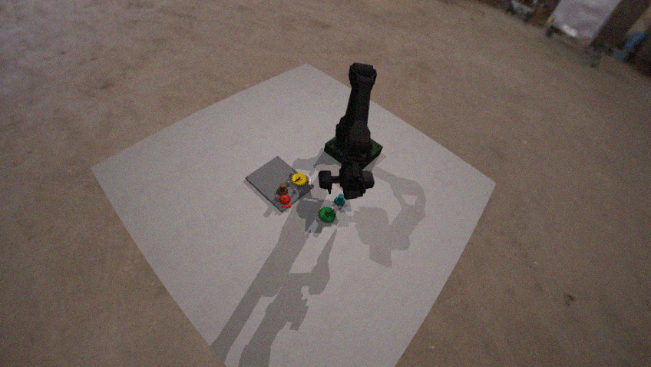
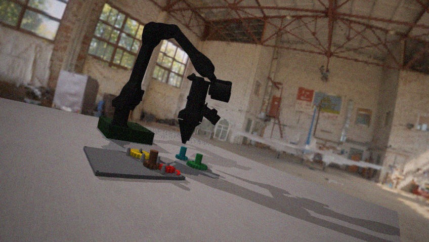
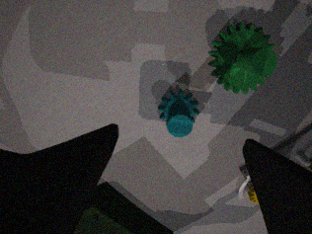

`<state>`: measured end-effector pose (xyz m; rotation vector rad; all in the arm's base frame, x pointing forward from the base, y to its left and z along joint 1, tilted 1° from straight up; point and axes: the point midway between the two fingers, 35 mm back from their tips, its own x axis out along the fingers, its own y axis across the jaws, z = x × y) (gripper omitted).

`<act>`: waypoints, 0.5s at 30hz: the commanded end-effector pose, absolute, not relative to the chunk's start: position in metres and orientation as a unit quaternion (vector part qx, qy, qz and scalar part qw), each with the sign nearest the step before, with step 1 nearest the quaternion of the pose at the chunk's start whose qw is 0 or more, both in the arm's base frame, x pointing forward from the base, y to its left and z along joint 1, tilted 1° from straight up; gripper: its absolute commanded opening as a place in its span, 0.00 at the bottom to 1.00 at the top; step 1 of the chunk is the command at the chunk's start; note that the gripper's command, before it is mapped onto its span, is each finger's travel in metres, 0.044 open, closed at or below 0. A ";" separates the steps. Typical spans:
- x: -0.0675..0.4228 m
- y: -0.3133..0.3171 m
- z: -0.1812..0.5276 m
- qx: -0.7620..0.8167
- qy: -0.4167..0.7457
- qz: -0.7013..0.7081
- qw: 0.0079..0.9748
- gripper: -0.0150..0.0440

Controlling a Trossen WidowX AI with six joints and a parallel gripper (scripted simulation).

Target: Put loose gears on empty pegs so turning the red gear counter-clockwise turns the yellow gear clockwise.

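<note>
My gripper (image 2: 185, 142) (image 3: 183, 137) is open and empty, above the teal gear (image 1: 339, 200) (image 2: 182, 154) (image 3: 179, 125), whose knob shows between the fingertips in the wrist view. The teal gear stands upright on the table. The larger green gear (image 1: 326, 214) (image 2: 198, 163) (image 3: 243, 58) stands beside it. On the grey board (image 1: 272, 172) (image 2: 114, 164), a brown gear (image 1: 282, 188) (image 2: 153, 159) with a tall knob stands beside the red gear (image 1: 285, 199) (image 2: 169, 169). The yellow gear (image 1: 299, 179) (image 2: 136, 153) (image 3: 253, 194) is near the board's edge. Whether the brown gear sits fully flat or meshes is too small to tell.
Several short grey pegs stand around the gears, one of them (image 2: 128, 151) beside the yellow gear. The dark green arm base (image 1: 332, 150) (image 2: 126, 134) is behind the board and loose gears. Arm shadows cross the pale table (image 1: 182, 191) (image 2: 75, 210).
</note>
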<state>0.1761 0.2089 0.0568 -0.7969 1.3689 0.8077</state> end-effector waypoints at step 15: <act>0.176 0.209 0.029 -0.348 0.599 0.351 0.630 1.00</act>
